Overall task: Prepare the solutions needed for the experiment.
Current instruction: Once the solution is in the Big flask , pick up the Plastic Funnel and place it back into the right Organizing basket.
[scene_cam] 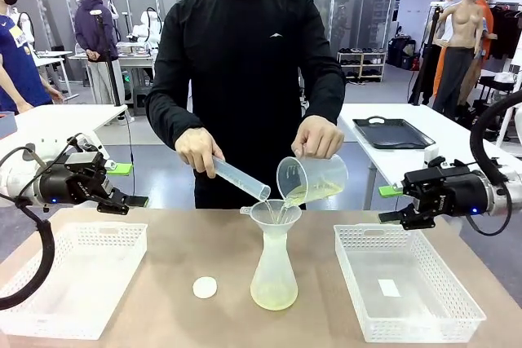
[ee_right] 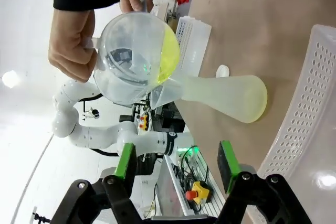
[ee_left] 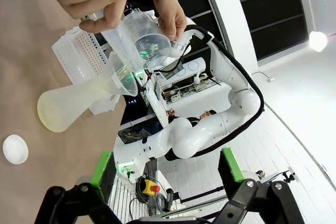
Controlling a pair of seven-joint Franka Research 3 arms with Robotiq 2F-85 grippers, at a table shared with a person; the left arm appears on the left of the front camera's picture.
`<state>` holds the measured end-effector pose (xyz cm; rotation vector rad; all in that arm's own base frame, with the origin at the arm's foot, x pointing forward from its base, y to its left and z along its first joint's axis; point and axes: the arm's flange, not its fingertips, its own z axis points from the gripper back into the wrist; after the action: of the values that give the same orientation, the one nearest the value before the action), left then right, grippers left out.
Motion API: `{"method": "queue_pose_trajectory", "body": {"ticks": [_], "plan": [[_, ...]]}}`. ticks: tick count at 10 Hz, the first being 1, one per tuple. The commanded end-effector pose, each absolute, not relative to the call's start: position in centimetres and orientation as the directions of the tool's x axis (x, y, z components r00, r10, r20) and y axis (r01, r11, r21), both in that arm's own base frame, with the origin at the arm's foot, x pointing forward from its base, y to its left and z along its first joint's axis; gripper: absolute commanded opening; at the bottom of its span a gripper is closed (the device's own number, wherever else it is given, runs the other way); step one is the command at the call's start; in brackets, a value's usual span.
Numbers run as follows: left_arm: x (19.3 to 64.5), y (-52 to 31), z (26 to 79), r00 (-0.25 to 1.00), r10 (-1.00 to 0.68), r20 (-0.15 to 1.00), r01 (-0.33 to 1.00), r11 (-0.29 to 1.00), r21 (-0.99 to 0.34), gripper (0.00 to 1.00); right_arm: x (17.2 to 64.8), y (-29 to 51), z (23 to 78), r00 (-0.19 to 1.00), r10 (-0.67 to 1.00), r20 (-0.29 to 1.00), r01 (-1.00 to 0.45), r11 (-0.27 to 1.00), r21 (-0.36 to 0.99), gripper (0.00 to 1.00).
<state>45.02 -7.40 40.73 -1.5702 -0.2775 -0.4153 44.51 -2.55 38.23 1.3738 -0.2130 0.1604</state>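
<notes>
Now L gripper [scene_cam: 129, 186], R gripper [scene_cam: 391, 204] gape at table [scene_cam: 204, 242] edges.

The flask [scene_cam: 273, 270] stood on the surface [scene_cam: 179, 242] between the left claw [scene_cam: 129, 186] and the right claw [scene_cam: 391, 204]; the disc [scene_cam: 205, 287] lay toward the left claw.

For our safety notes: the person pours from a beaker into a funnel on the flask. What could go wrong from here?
1. The beaker and the cylinder both tilt over one small funnel. The solution could overflow or miss the rim and spill on the table.
2. Nobody steadies the flask, as the person is busy with both vessels. A nudge on the funnel might tip it.
</notes>
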Motion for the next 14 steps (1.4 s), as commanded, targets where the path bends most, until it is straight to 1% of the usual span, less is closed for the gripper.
{"method": "queue_pose_trajectory", "body": {"ticks": [1, 14], "plan": [[44.73, -7.48, 40.86, 0.900, -0.076, 0.429, 0.427, -0.040, -0.903, 1.00, 44.65, -2.39, 38.50, 0.975, 0.011, 0.223, -0.220, 0.199, 0.955, 0.78], [44.73, -7.48, 40.86, 0.900, -0.076, 0.429, 0.427, -0.040, -0.903, 1.00, 44.65, -2.39, 38.50, 0.975, 0.011, 0.223, -0.220, 0.199, 0.955, 0.78]]}}
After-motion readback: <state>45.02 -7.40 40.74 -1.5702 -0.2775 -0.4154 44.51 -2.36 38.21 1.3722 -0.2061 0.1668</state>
